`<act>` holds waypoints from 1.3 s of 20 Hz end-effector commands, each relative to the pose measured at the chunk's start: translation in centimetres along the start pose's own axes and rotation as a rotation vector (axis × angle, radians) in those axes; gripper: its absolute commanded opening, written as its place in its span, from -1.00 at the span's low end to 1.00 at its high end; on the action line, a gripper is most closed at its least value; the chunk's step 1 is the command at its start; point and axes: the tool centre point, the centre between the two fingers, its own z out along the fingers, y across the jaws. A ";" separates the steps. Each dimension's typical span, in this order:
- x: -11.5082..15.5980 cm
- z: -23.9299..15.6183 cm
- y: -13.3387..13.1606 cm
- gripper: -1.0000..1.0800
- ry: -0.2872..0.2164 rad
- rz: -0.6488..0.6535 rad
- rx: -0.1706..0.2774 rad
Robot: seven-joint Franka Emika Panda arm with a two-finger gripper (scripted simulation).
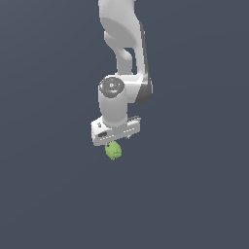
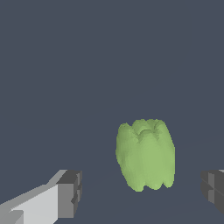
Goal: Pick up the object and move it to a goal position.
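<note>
The object (image 1: 114, 151) is a small lumpy lime-green blob resting on the dark grey floor directly under the white hand of the arm. In the wrist view the object (image 2: 146, 159) sits between the two dark fingertips, nearer one fingertip (image 2: 213, 189) than the other (image 2: 69, 194), and touches neither. My gripper (image 2: 141, 194) is open wide and holds nothing. From the exterior view the gripper (image 1: 115, 141) hangs just above the blob, and its fingers are mostly hidden behind the hand.
A plain dark grey surface (image 1: 194, 194) fills both views. The white arm (image 1: 124, 44) rises from the hand toward the top of the exterior view. No marker for a goal position shows.
</note>
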 end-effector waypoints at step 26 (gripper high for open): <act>-0.8 6.6 2.3 0.92 -0.003 -0.154 -0.010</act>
